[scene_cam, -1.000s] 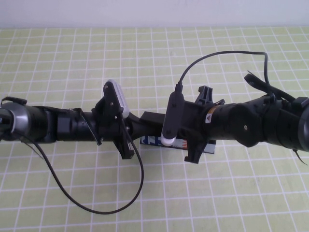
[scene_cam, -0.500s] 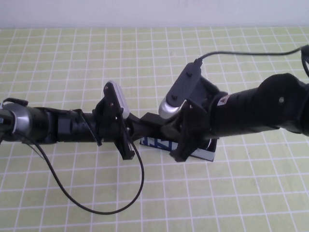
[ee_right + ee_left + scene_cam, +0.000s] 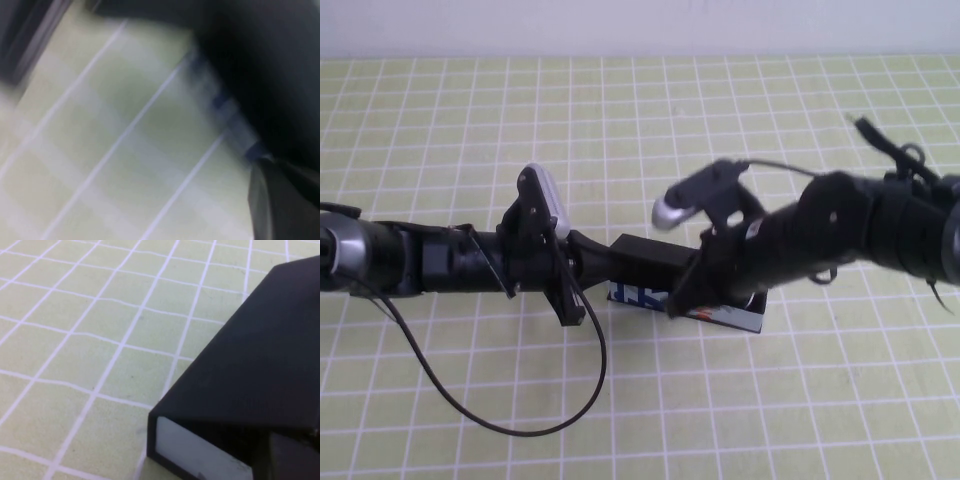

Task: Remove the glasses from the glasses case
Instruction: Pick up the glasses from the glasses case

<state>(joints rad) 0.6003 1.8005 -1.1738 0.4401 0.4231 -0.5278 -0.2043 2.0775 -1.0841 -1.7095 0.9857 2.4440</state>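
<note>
The glasses case [image 3: 645, 258] is a small black box at the middle of the table, lid down. Its white long side with blue and orange-red print [image 3: 638, 294] faces the front. The glasses are mostly hidden. My left gripper [image 3: 595, 258] reaches in from the left and meets the case's left end. In the left wrist view the case [image 3: 260, 355] fills the right half, with its pale end face [image 3: 195, 450] close up. My right gripper [image 3: 682, 300] comes in tilted from the right, over the case's front side. The right wrist view is blurred, with the dark case [image 3: 270, 65] close by.
A green cloth with a white grid [image 3: 620, 120] covers the table. A black cable [image 3: 550, 425] loops from the left arm over the front of the table. The right arm's cable [image 3: 880, 140] rises at the back right.
The right arm has rolled and tilted, its wrist camera swinging up and left, and its gripper has moved to the case's front side. The left arm has shifted slightly left.
</note>
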